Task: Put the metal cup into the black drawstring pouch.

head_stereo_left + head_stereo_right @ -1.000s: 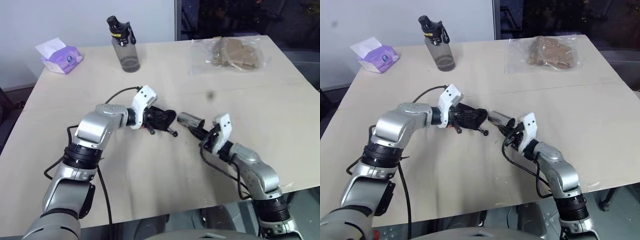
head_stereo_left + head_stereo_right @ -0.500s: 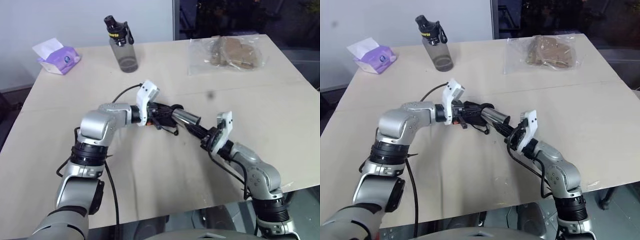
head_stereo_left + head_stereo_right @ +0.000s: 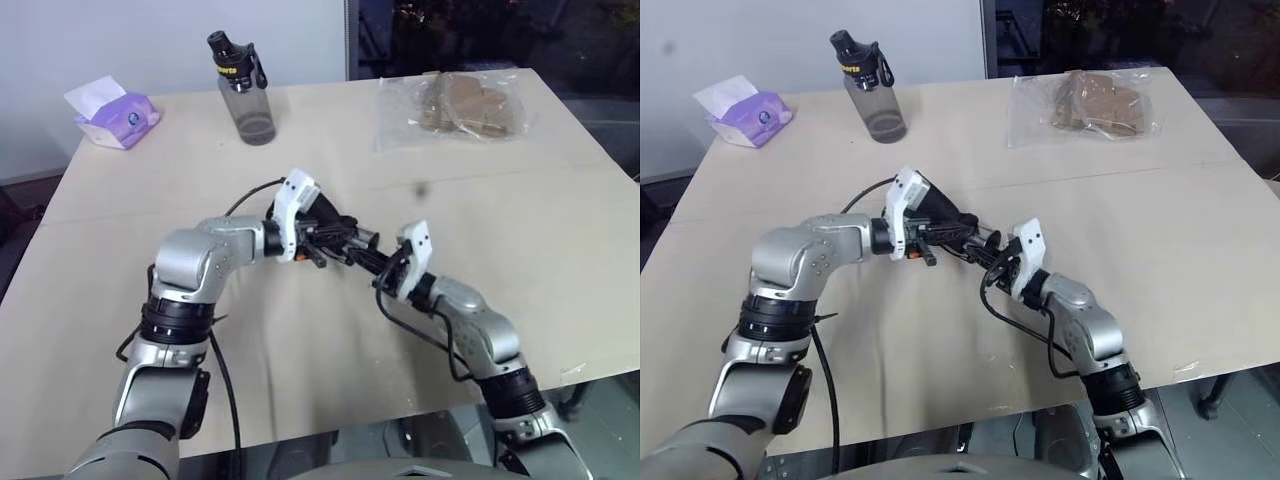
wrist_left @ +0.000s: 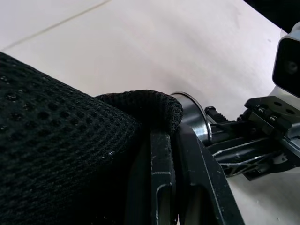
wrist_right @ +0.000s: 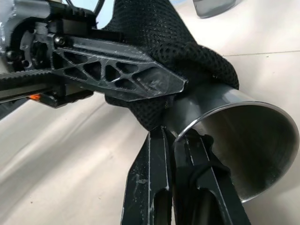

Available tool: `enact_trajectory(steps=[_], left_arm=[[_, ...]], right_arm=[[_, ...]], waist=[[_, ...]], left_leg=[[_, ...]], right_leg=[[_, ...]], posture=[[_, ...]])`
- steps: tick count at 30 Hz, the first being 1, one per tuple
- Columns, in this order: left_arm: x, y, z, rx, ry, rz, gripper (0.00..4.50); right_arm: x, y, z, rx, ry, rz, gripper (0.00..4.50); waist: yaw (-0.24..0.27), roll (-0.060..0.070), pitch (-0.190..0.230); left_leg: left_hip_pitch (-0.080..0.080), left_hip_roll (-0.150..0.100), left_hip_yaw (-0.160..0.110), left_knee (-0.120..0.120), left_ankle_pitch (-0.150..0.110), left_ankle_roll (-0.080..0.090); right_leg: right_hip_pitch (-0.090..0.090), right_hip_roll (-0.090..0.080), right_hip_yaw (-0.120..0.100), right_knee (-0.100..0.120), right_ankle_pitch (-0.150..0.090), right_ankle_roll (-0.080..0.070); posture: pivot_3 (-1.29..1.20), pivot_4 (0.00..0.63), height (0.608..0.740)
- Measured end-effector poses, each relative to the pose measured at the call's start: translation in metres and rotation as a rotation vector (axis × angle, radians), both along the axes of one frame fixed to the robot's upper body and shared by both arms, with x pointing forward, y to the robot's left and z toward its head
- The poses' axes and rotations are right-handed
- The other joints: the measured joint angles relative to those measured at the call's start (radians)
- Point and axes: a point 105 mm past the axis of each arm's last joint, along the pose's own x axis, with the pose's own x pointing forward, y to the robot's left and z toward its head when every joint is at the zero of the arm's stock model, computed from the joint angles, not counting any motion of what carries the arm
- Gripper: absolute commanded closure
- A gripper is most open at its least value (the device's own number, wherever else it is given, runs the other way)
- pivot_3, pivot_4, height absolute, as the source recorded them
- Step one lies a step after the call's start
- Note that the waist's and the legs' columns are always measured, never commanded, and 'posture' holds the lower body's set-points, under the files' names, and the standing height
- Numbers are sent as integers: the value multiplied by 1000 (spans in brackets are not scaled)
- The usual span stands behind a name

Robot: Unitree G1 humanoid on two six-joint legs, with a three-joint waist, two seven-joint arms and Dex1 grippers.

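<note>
- The right tool (image 5: pixel 173 140), clamped on the metal cup (image 5: pixel 234 140), has brought it from apart into the black drawstring pouch (image 4: pixel 70 154) mouth.
- The left tool (image 4: pixel 176 154) pinches the pouch rim.
- Bare desk (image 3: pixel 560 230) lies around, edges well apart.

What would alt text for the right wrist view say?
A shiny steel cup, pinched at its rim by two black fingers, is partly inside a black mesh fabric pouch held by another black gripper above a pale tabletop.
</note>
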Motion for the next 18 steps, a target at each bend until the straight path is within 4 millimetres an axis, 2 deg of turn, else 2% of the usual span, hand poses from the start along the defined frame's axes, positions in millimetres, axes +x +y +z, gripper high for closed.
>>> enact_trajectory(steps=[5, 7, 8, 12, 15, 18], left_arm=[[1, 2, 1, 0, -32, 3, 4410], [4, 3, 3, -7, -59, 9, 4410], [6, 4, 6, -12, -82, 14, 4410], [7, 1, 17, -60, -89, -6, 4410], [4, -2, 25, -119, -55, -26, 4410], [-1, -7, 32, -173, 8, -59, 4410]], right_arm=[[2, 7, -1, -118, -109, 34, 4500], [1, 8, 3, -12, -56, 32, 4500], [0, 9, 7, 100, 7, 33, 4500], [-2, 4, 15, 250, 85, 75, 4500], [-4, 8, 22, 242, 60, 119, 4500], [-3, 17, 28, 145, -32, 144, 4500]], waist=[[0, 0, 0], [1, 0, 0], [1, 0, 0], [1, 0, 0], [0, 0, 0], [-4, 0, 0]], left_leg=[[0, 0, 0, 0, 0, 0], [0, 0, -1, 0, 0, 0], [0, 0, -1, 0, 0, 0], [-1, -1, -1, 0, 0, 0], [-1, -1, -1, 0, 0, 0], [0, -1, 0, 0, 0, 0]], right_leg=[[0, 0, 0, 0, 0, 0], [0, 0, 0, 0, 0, 0], [0, 0, 0, 0, 0, 0], [0, 0, 1, -1, 0, 0], [-1, 0, 0, 0, 0, 0], [-2, 0, 1, 1, 0, 0]], posture=[[0, 150, 740], [0, 150, 740], [0, 150, 740], [0, 150, 740], [0, 150, 740], [0, 150, 740]])
